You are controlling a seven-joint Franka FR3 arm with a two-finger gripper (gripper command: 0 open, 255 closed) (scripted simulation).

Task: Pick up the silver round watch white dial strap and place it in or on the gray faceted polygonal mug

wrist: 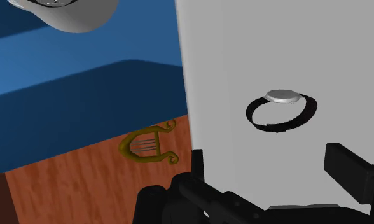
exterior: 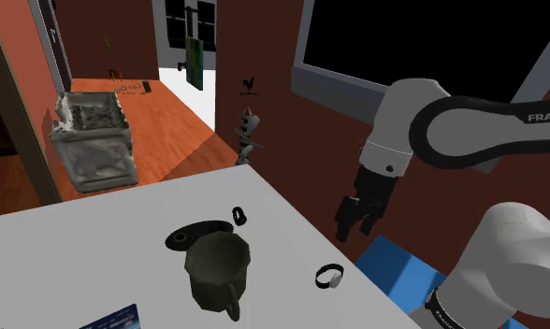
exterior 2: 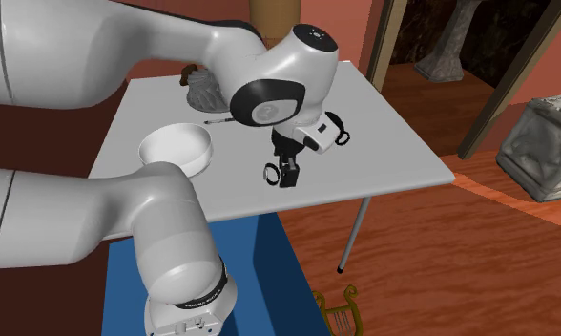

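Note:
The watch (exterior: pixel 329 277) has a silver round case on a black strap and lies near the table's edge at the shoulder view's right. The dark grey faceted mug (exterior: pixel 217 266) stands upright to its left on the white table (exterior: pixel 95 252). My gripper (exterior: pixel 355 229) hangs open above the table's edge, just right of the watch and higher. In the wrist view the watch (wrist: pixel 282 109) lies ahead of the gripper (wrist: pixel 275 172), between the lines of the two fingers and untouched. In the second exterior view the gripper (exterior 2: pixel 288 179) sits right beside the watch (exterior 2: pixel 269 175); the mug (exterior 2: pixel 204 91) is at the far side.
A second small black band (exterior: pixel 238 215) and a flat black object (exterior: pixel 194 234) lie behind the mug. A white bowl (exterior 2: pixel 178 148) sits on the table near the arm. The blue stand (exterior: pixel 395 271) borders the table. A golden lyre (wrist: pixel 147 145) lies on the wooden floor below.

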